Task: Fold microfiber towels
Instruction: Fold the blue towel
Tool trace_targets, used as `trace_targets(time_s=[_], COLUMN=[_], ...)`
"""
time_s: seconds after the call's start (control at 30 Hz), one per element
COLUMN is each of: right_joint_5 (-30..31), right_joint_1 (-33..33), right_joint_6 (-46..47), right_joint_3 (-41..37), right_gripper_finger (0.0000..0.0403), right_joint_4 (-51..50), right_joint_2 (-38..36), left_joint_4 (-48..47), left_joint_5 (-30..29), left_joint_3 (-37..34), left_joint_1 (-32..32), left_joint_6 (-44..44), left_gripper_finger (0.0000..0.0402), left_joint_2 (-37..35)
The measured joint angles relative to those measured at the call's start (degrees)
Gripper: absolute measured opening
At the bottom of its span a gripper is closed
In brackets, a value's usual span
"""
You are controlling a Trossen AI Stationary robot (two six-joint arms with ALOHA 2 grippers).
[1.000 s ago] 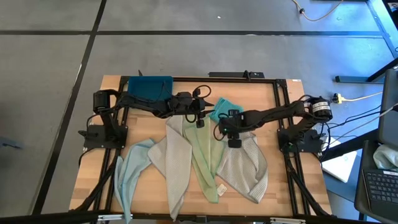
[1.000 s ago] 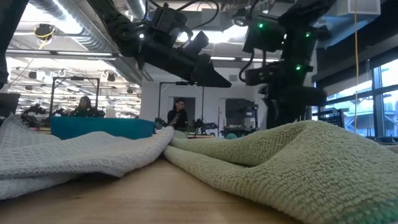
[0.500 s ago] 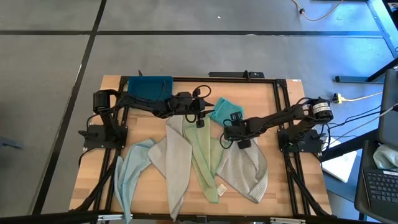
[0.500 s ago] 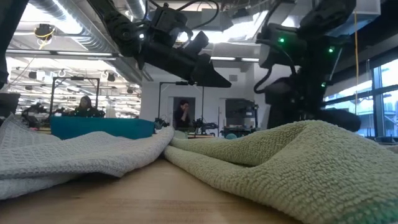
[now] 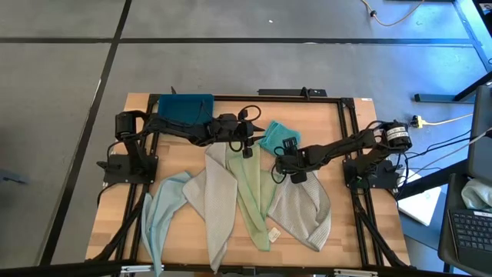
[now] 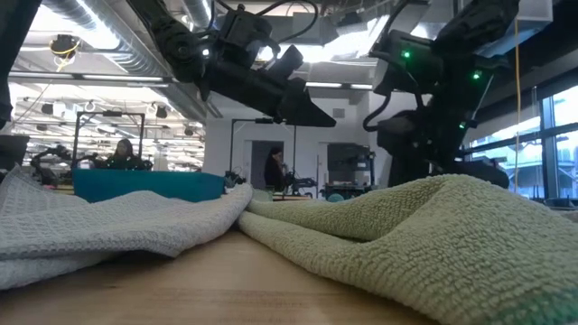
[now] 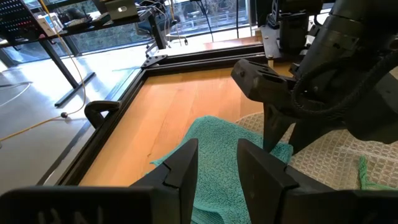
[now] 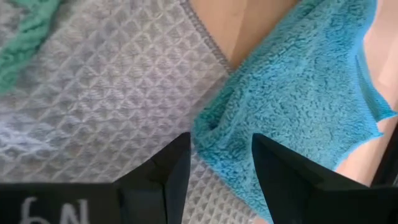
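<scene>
Several microfiber towels lie limp on the wooden table, their far ends bunched at the middle: a pale blue one (image 5: 160, 219), a grey one (image 5: 217, 201), a pale green one (image 5: 250, 196), a second grey one (image 5: 304, 209) and a teal one (image 5: 278, 135). My right gripper (image 5: 281, 165) points steeply down and is open, its fingers either side of the teal towel's corner (image 8: 214, 130), where it overlaps the grey waffle cloth (image 8: 106, 93). My left gripper (image 7: 217, 168) hovers open above the towels' far ends (image 5: 247, 151), with nothing between its fingers.
A dark blue tray (image 5: 185, 107) sits at the table's far left, behind my left arm. A black frame (image 5: 347, 131) runs round the table. Bare wood (image 5: 315, 115) lies beyond the teal towel. In the low view a person (image 6: 275, 169) stands far back in the room.
My right gripper has sunk toward the teal towel's corner, shifted a little toward the table's right edge, and rolled at the wrist, tipping steeper. Its fingers keep the same gap. The towels lie as before.
</scene>
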Motion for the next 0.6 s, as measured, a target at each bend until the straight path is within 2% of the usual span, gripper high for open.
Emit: trace_targets(time_s=[0.17,0.37,0.6], right_joint_5=[-2.3,-2.5,-0.1], right_joint_1=[0.0,-0.2,-0.9], right_joint_6=[0.3,0.3,-0.1], right_joint_3=[0.0,0.0,0.9], right_gripper_finger=[0.0173,0.0167,0.0106], right_joint_4=[-0.3,-0.8,0.3], right_joint_2=[0.0,0.0,0.0], left_joint_4=[0.0,0.0,0.0], left_joint_5=[0.0,0.0,0.0], left_joint_3=[0.0,0.0,0.0], left_joint_1=[0.0,0.0,0.0], left_joint_6=[0.0,0.0,0.0], left_gripper_finger=[0.0105,0.0105,0.0105], left_joint_2=[0.0,0.0,0.0])
